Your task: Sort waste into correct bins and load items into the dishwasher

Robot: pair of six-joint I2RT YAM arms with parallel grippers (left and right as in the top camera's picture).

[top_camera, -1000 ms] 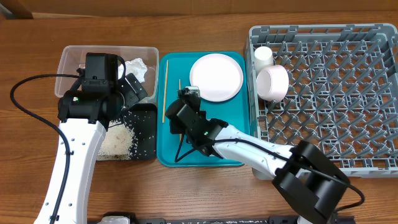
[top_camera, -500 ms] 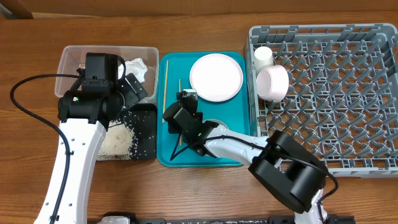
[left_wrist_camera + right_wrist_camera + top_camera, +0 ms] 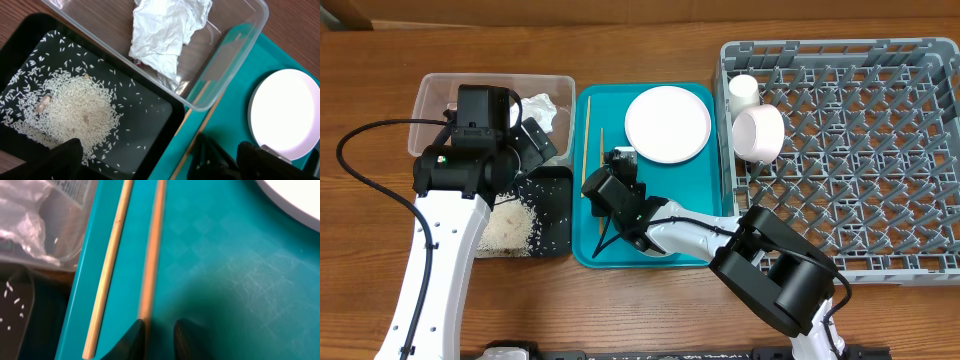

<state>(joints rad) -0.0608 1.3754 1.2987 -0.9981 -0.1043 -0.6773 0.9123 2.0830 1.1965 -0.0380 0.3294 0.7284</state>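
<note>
While the left gripper [image 3: 162, 152] is staying wide open over the black tray [image 3: 145, 135] of rice [image 3: 75, 112], the right arm is folding its elbow toward 9 o'clock. One chopstick [image 3: 152, 245] is lying further toward 9 o'clock than before, beside the other chopstick [image 3: 112, 255]. The right gripper [image 3: 161, 332] is narrowing its jaws at that stick's middle; whether they are gripping it I cannot tell. Both sticks are lying on the teal tray [image 3: 610, 105], on the wooden table [image 3: 640, 40].

**Wood, plastic and paper**

Just ahead of the right pincer [image 3: 159, 330], two chopsticks [image 3: 152, 255] are showing matt bare wood on a teal tray [image 3: 225, 280] of smooth, faintly scuffed plastic. Beyond the left pincer [image 3: 165, 160], the clear tub [image 3: 240, 30] is looking glossy, the tissue [image 3: 165, 30] is showing crumpled paper, and the black tray [image 3: 150, 125] is shining under matt rice [image 3: 75, 110].
</note>
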